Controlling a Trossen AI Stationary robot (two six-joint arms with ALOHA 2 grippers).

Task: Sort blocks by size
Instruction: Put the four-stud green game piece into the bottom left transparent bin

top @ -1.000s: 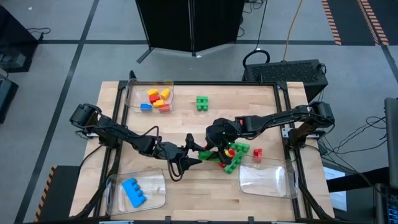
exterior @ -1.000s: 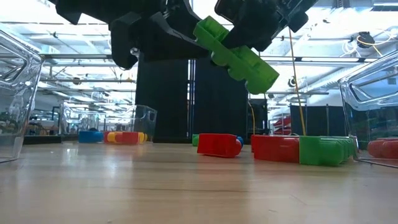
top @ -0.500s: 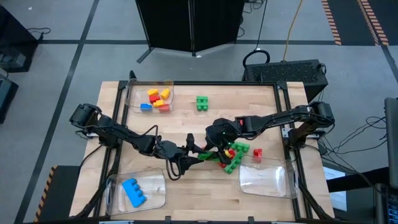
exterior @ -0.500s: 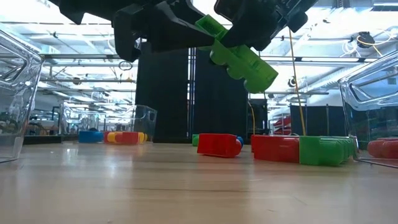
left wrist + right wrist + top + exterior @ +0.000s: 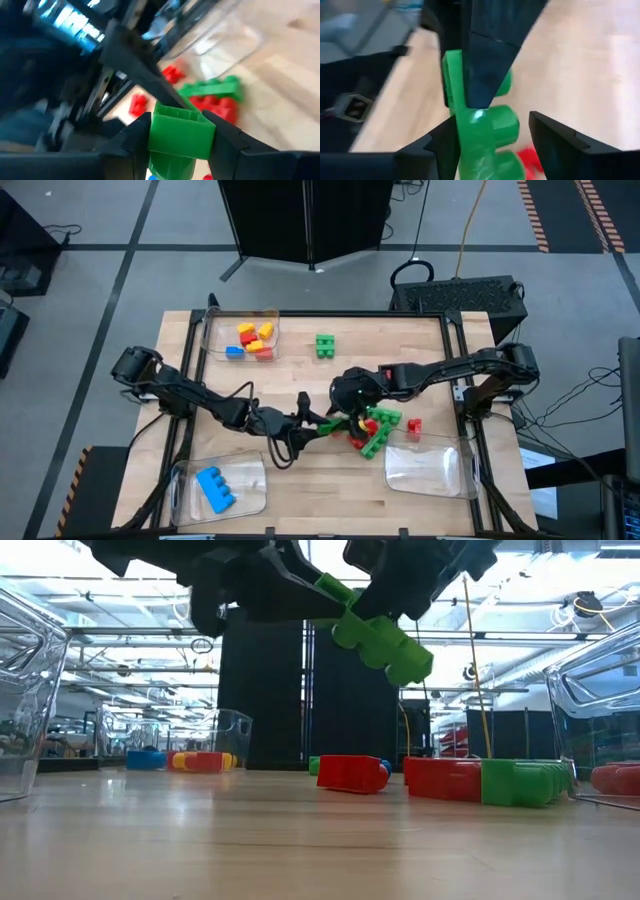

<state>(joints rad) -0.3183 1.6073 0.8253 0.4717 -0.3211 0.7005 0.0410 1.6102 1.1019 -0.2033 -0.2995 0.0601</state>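
Note:
A long green block point(image 5: 378, 632) hangs tilted in the air between my two grippers, above the table's middle. My left gripper point(image 5: 180, 131) is shut on one end of it. My right gripper point(image 5: 490, 137) is open around the other, studded end point(image 5: 487, 125), with a clear gap on one side. Below lies a pile of red and green blocks point(image 5: 375, 426), with a small red block point(image 5: 414, 425) beside it. A green block point(image 5: 325, 345) lies farther back. My left gripper pinches the green block's end point(image 5: 180, 142) between its two fingers point(image 5: 137, 136), one on each long side. It comes nearly level from the table's left. The block is lifted clear and slopes down away from the fingers toward its free end point(image 5: 410, 665). My right gripper has one finger point(image 5: 442, 145) close beside the block. I cannot tell whether it touches.
A clear tray point(image 5: 215, 330) at the far left holds yellow, orange, red and blue blocks. A near-left tray point(image 5: 250, 470) holds a blue block point(image 5: 215, 488). A clear tray point(image 5: 430, 468) stands at the near right, beside the pile.
My left gripper has shut on the green block's end and taken hold. The block has turned slightly in the air, still clear of the table. Both arms have stayed in place.

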